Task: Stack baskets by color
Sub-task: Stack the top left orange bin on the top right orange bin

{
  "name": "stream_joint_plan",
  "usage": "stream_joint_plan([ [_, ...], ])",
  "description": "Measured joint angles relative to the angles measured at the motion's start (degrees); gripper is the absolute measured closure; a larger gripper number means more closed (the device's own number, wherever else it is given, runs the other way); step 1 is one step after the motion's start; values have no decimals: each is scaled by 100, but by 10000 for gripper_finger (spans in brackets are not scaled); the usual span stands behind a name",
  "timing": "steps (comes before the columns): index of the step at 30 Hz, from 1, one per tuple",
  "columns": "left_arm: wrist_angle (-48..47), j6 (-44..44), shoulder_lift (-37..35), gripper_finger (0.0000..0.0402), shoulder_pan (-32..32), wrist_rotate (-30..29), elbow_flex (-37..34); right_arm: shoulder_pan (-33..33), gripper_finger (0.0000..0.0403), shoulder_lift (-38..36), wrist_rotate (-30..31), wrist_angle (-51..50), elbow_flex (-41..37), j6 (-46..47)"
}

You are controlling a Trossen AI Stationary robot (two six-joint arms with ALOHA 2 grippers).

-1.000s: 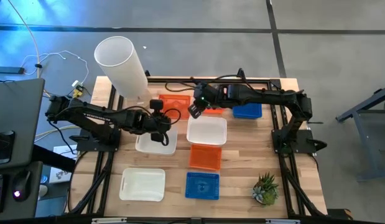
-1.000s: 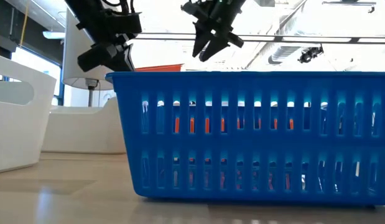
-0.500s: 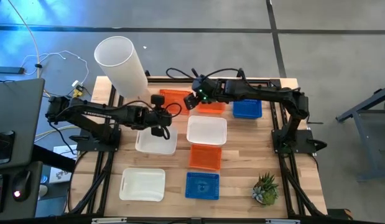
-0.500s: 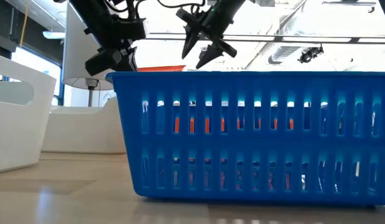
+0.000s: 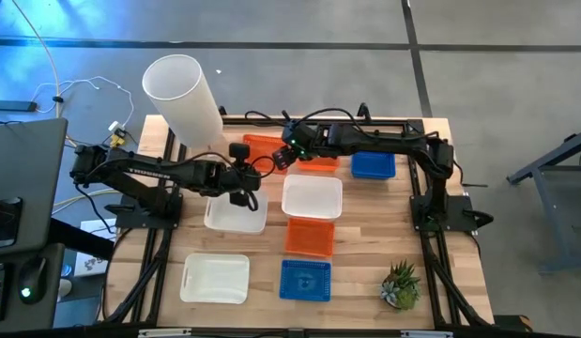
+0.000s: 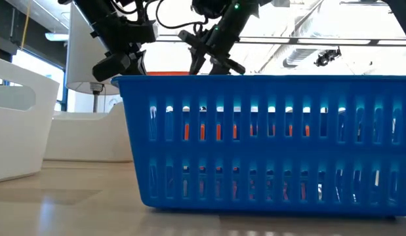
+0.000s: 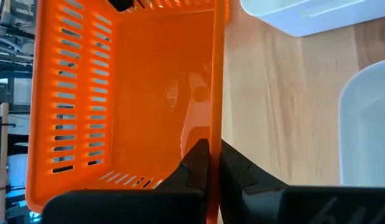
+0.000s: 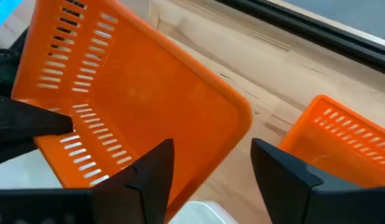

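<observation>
My left gripper [image 5: 245, 176] is shut on an orange basket [image 5: 264, 150] at the table's far middle. My right gripper [image 8: 208, 174] stands open just right of this basket. Its fingers straddle the basket's corner [image 8: 232, 118] without touching it. A second orange basket [image 5: 320, 161] sits right behind my right gripper, with a blue basket [image 5: 373, 165] to its right. A white basket [image 5: 312, 197], a third orange basket [image 5: 309, 237] and another blue basket [image 5: 305, 279] form a line toward the near edge. More white baskets lie under my left arm [image 5: 236, 216] and at the near left [image 5: 215, 278]. My left gripper pinches one side wall of the orange basket [image 7: 216, 134] near a corner, one finger inside the basket and one outside. The fingers come slanting down from the table's left. In the right wrist view the basket is tilted above the wood.
A tall white cylinder [image 5: 185, 101] stands at the far left corner. A small potted plant [image 5: 401, 284] sits at the near right. A black frame [image 5: 403, 122] runs along the table's far and side edges. Bare wood [image 5: 365, 244] lies right of the middle row.
My right gripper has moved down and toward the table's left, up to the held orange basket, and its fingers have spread wider. The basket stays in my left gripper.
</observation>
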Motion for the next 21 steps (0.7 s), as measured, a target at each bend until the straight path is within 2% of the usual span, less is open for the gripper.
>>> stream_joint_plan([
  [4,0,4,0,401,0,-11,0,-64,267,66,-237,28,0,-43],
  [10,192,0,0,398,-20,11,0,-73,383,73,-234,94,0,-301],
  [16,335,0,0,378,-25,0,0,-77,387,66,-239,38,4,-387],
  [21,319,-2,0,343,-22,496,0,-128,397,66,-239,-21,4,-505],
])
